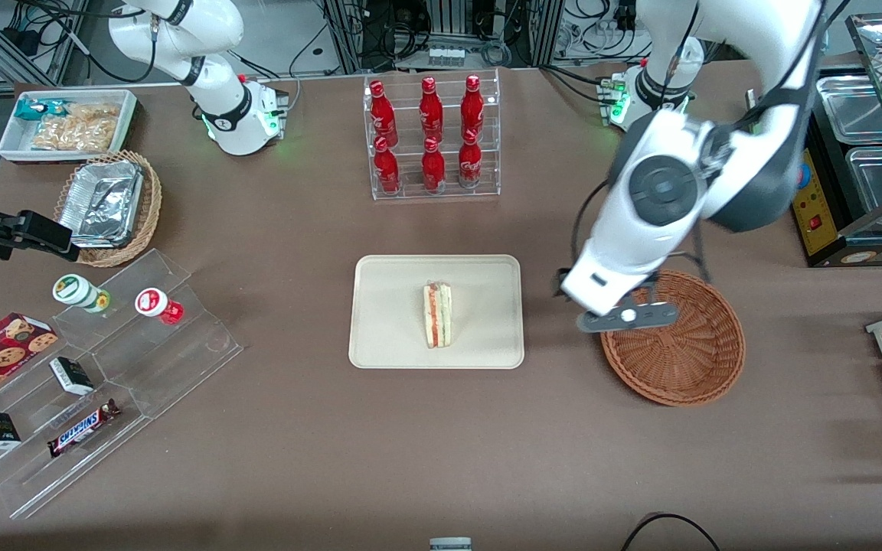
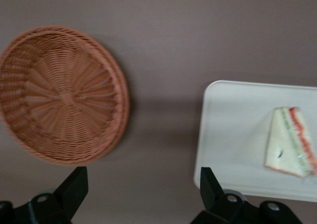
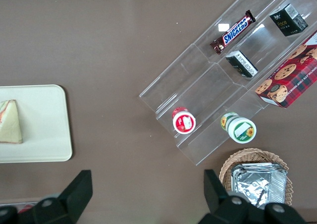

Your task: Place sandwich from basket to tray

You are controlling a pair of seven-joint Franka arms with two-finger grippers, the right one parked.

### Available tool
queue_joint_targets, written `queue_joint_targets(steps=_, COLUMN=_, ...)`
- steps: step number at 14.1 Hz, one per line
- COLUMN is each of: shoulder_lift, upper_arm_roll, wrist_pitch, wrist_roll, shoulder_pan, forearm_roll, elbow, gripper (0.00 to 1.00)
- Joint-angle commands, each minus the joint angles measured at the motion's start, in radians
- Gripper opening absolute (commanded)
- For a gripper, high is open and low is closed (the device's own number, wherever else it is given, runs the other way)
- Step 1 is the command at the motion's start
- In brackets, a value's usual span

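The sandwich (image 1: pixel 438 314) (image 2: pixel 290 143) (image 3: pixel 10 122), a wrapped white wedge with red and green filling, lies on the cream tray (image 1: pixel 387 306) (image 2: pixel 233 135) (image 3: pixel 44 125), near its middle. The reddish-brown wicker basket (image 1: pixel 686 360) (image 2: pixel 59 95) sits beside the tray toward the working arm's end, with nothing in it. My left gripper (image 1: pixel 567 291) (image 2: pixel 142 177) hangs above the bare table strip between tray and basket. It is open, with its fingers wide apart and nothing between them.
A clear rack of red bottles (image 1: pixel 432 138) stands farther from the front camera than the tray. Toward the parked arm's end are a stepped acrylic shelf of snacks (image 1: pixel 96 367), a tan basket of foil containers (image 1: pixel 108 207) and a white bin (image 1: pixel 66 122). A food warmer (image 1: pixel 862 153) stands at the working arm's end.
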Motion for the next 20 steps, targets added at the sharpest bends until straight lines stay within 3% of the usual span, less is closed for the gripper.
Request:
queue_joint_targets(steps=1, shoulder_lift=-0.163, upper_arm_roll=-0.01, wrist_pitch=-0.061, wrist_roll=0.109, shoulder_pan=0.099, forearm_roll=-0.029, elbow=-0.128, gripper=1.0)
queue_joint_targets(steps=5, shoulder_lift=-0.252, upper_arm_roll=-0.009, wrist_pitch=-0.141, wrist_roll=0.195, shoulder_pan=0.198, forearm_roll=-0.046, elbow=-0.108, gripper=1.0)
queue_joint_targets(steps=10, shoulder_lift=-0.261, upper_arm_roll=0.002, wrist_pitch=-0.267, wrist_roll=0.315, shoulder_pan=0.285, forearm_roll=-0.049, elbow=-0.005, gripper=1.0)
queue_joint_targets(steps=14, shoulder_lift=-0.261, upper_arm_roll=0.021, wrist_pitch=-0.273, wrist_roll=0.335, shoulder_pan=0.301, forearm_roll=-0.093, elbow=0.027, gripper=1.0)
queue_joint_targets(steps=20, shoulder_lift=-0.258, upper_arm_roll=0.022, wrist_pitch=-0.272, wrist_roll=0.333, shoulder_pan=0.301, forearm_roll=-0.095, elbow=0.05, gripper=1.0)
